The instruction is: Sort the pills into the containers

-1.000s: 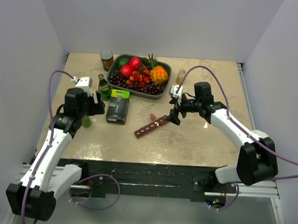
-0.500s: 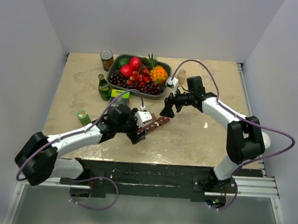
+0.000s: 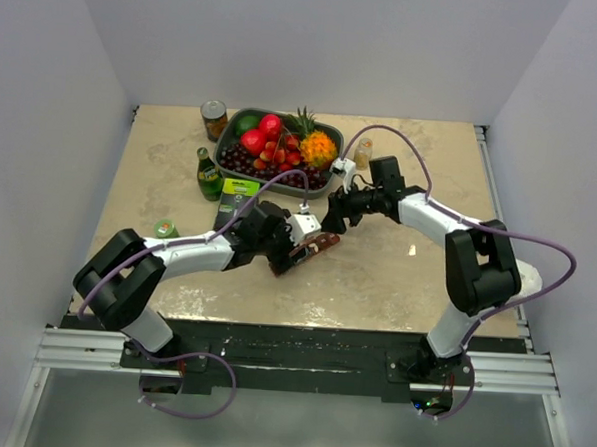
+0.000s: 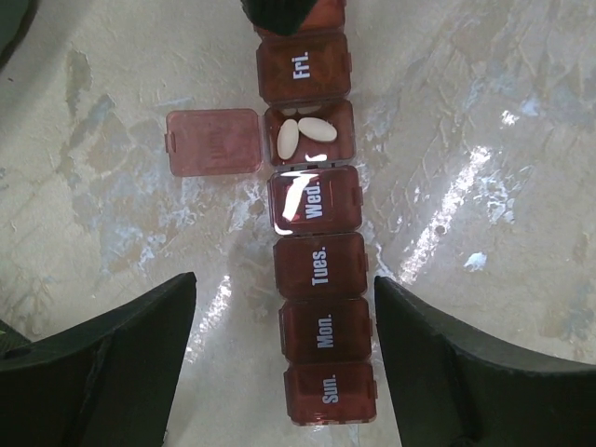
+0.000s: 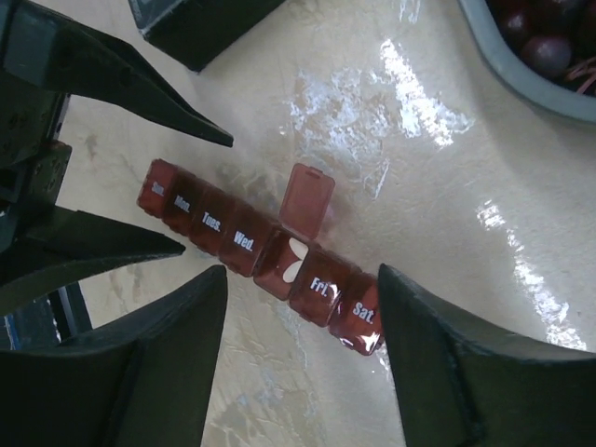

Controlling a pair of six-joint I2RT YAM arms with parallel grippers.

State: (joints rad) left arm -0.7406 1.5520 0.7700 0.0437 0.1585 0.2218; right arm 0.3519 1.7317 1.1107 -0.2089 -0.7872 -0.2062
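The pill organiser is seen lying flat on the table, directly under and ahead of the left gripper. That gripper's jaws are held wide and nothing is gripped. Bare tabletop is visible between each finger and the strip, so the strip is straddled, not touched. From this gripper the strip's long axis runs straight forward along the gap between the fingers, at right angles to the line on which they would close. The "Sun." end sits nearest, between the fingers, and "Fri." lies far ahead. One compartment, between "Wed." and "Fri.", is open. Its lid is folded out flat to the left, and white pills can be made out inside, at least two. It lies beyond the left fingertips, with the "Wed." compartment in between. The right gripper is also spread wide and empty. From it the strip is seen crosswise and slanted, with the "Fri." and "Sat." end just at its fingertips and the open compartment immediately beside them. The right gripper is therefore judged to be the nearer one to the open compartment and its lid. The left is judged better placed to steady the strip at the "Sun." end, since a squeeze across the narrow width would be enough.
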